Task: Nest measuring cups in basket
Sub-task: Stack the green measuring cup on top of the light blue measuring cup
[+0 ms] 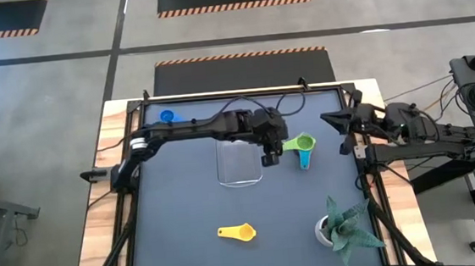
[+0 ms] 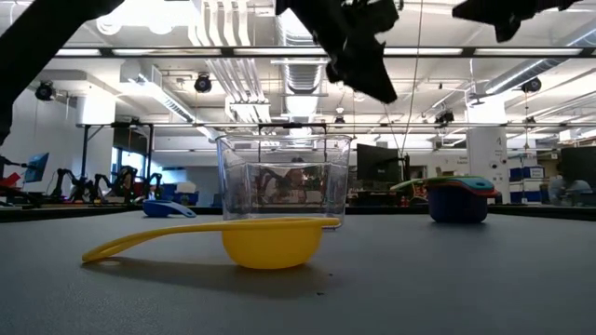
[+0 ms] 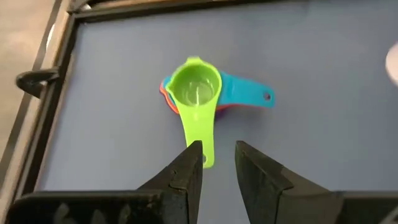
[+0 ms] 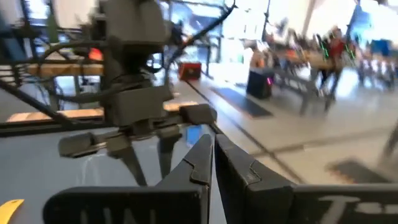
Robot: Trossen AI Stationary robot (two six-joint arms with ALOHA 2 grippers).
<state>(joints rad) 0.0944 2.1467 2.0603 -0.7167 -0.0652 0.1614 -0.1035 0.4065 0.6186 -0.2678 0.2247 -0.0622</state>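
Note:
A stack of measuring cups (image 1: 304, 147) rests on the dark mat right of the basket (image 1: 240, 162), a clear bin. A green cup (image 3: 195, 87) sits on top, with teal, red and purple ones under it. A yellow cup (image 1: 237, 232) lies near the front and a blue cup (image 1: 168, 116) at the far left. My left gripper (image 3: 219, 165) hangs open above the mat between basket and stack, holding nothing; the green handle (image 3: 200, 134) shows below, beyond its fingers. My right gripper (image 4: 211, 155) waits shut at the table's right edge (image 1: 328, 117), raised.
A white pot with a green plant (image 1: 342, 227) stands at the front right corner. A black frame rail (image 3: 43, 81) runs along the mat's edge. In the low view the yellow cup (image 2: 270, 242) lies in front of the basket (image 2: 284, 181).

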